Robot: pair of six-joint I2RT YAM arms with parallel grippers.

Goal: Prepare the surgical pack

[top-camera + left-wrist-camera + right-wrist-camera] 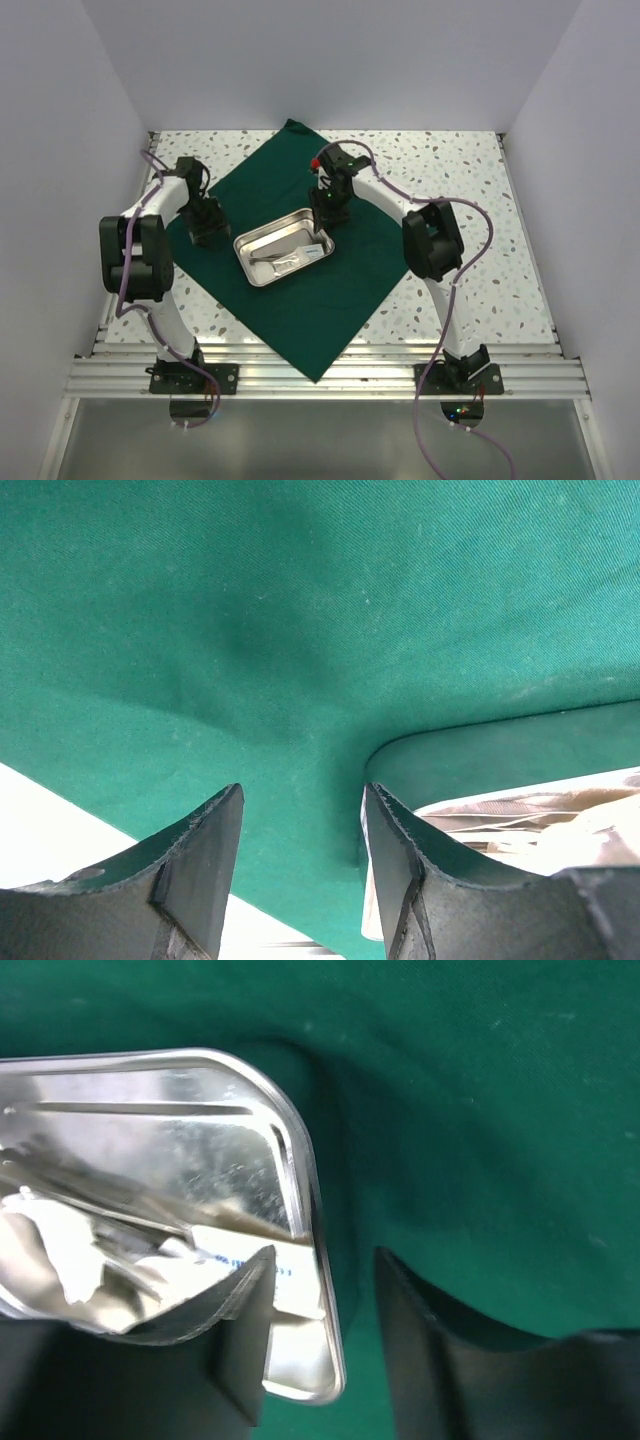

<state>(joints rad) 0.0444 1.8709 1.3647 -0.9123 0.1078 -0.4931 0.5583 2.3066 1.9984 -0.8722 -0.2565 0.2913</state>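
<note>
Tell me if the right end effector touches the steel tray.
Cannot tell. Right wrist view: the right end effector straddles the rim of the steel tray, one finger over it, one over the green cloth; neither contact nor gap shows plainly.

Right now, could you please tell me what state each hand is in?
Left hand: open, empty, above the green cloth.
Right hand: open, astride the rim of the steel tray, not gripping it.

Speckled white tabletop (terrazzo-like), aluminium rail along its near edge, plain walls
</note>
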